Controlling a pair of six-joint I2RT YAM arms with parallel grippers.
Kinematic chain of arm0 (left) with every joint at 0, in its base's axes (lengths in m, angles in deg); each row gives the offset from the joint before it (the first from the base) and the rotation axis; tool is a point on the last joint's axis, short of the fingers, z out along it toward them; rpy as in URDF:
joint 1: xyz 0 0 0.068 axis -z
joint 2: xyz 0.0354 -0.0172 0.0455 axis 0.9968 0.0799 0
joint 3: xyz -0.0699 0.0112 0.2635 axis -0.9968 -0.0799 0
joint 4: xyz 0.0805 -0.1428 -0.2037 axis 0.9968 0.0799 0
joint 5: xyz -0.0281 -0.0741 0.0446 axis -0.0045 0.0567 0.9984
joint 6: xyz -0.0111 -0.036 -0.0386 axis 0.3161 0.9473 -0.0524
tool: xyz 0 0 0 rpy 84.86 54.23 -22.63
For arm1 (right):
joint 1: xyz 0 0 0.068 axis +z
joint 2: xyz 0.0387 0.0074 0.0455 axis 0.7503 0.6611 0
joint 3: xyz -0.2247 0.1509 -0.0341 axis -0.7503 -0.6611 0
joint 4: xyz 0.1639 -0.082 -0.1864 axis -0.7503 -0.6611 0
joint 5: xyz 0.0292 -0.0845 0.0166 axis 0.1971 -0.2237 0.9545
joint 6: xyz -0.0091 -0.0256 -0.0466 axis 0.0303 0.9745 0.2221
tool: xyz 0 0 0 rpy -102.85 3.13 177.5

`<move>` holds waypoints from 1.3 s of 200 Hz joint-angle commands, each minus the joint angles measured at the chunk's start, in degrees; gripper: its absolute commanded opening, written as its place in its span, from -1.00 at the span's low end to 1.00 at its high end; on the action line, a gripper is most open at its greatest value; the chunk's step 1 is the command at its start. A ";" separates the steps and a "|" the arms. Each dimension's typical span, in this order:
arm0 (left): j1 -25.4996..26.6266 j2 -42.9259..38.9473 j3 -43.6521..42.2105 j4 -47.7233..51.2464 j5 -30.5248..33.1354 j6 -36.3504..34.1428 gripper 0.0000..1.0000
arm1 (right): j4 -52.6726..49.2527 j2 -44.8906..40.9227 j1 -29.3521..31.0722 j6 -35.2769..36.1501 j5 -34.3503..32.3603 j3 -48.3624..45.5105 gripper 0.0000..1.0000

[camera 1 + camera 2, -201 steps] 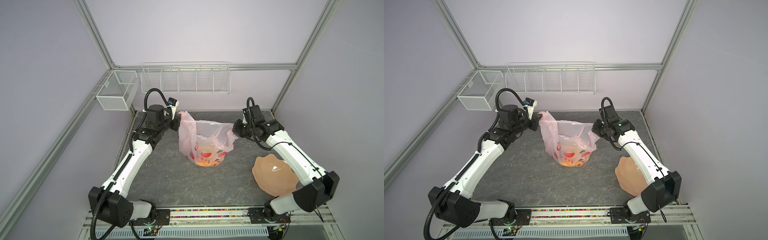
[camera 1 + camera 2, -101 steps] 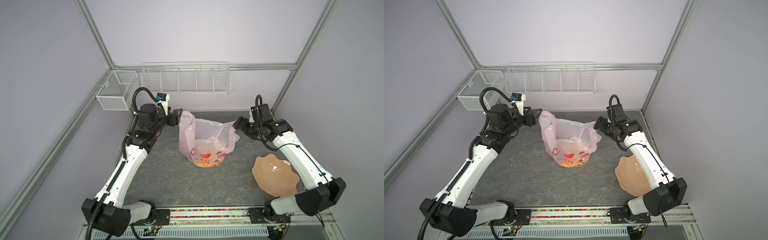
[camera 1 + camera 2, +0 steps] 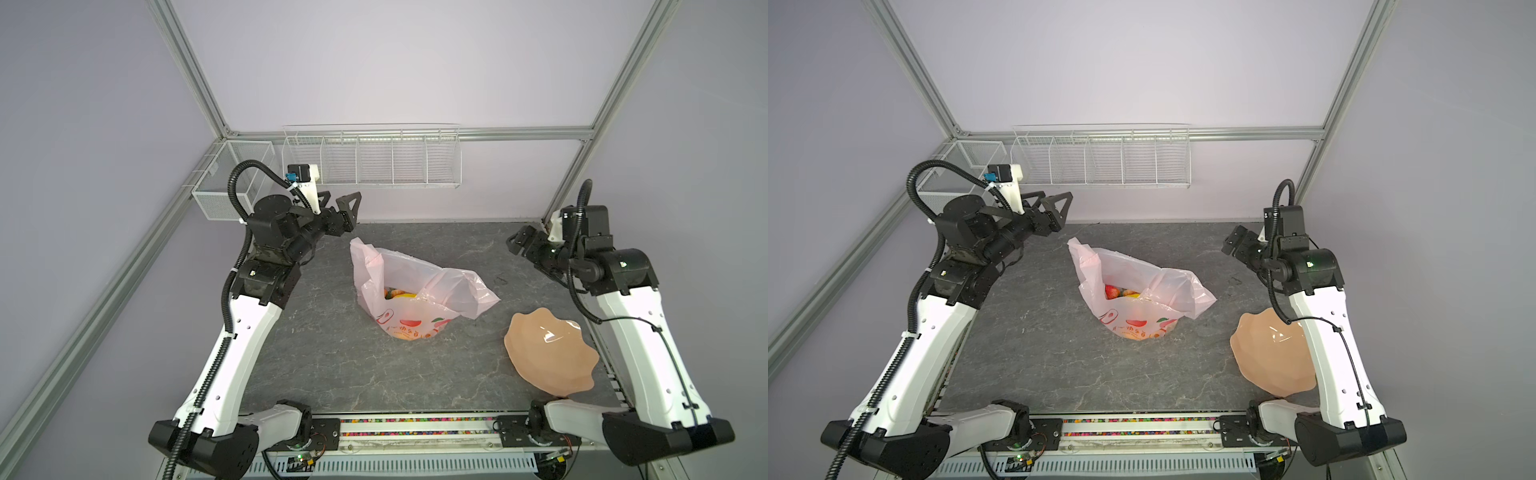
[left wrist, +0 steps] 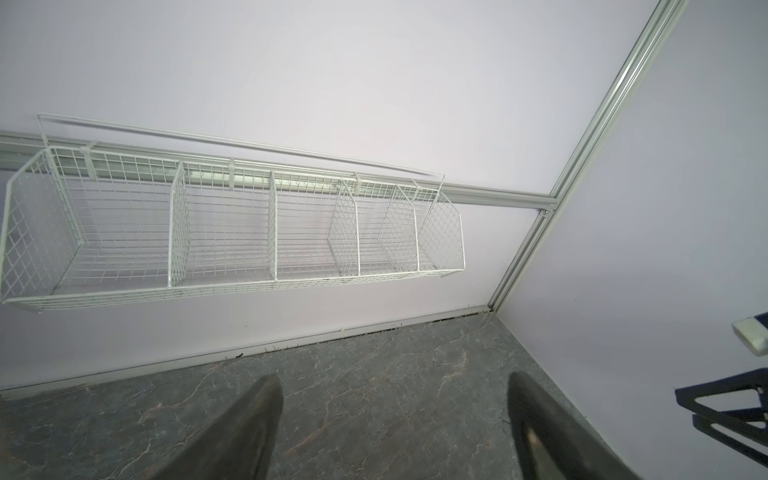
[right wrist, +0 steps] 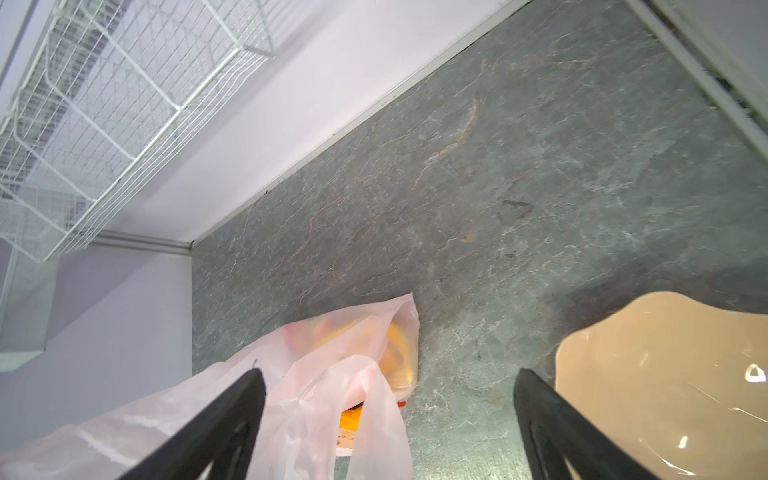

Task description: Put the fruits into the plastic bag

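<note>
**Tools.** My left tool stands wide with nothing between its jaws. It hangs above the far left of the grey stone-patterned counter, well apart from the bag. My right tool is equally wide and empty, above the far right.

**Task items.** The thin translucent pale-pink plastic carrier bag rests mid-counter on its own base with its mouth upward. The small toy fruits show red, yellow and orange inside that mouth. I judge their weight is what keeps the bag seated without support. One handle loop stands up on the left and the other slumps to the right.

**Other.** The peach-coloured wavy-edged plate lies near right, bare of fruit. No fruit lies loose on the counter.

**Finding.** With both tools clear of the handles, I judge the loading complete. The film is too crinkled for me to count the pieces.
</note>
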 commanded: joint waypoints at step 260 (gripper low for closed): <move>0.07 -11.67 -6.48 14.30 1.94 -3.26 0.81 | -5.78 23.70 11.31 1.67 -11.78 -32.26 -0.23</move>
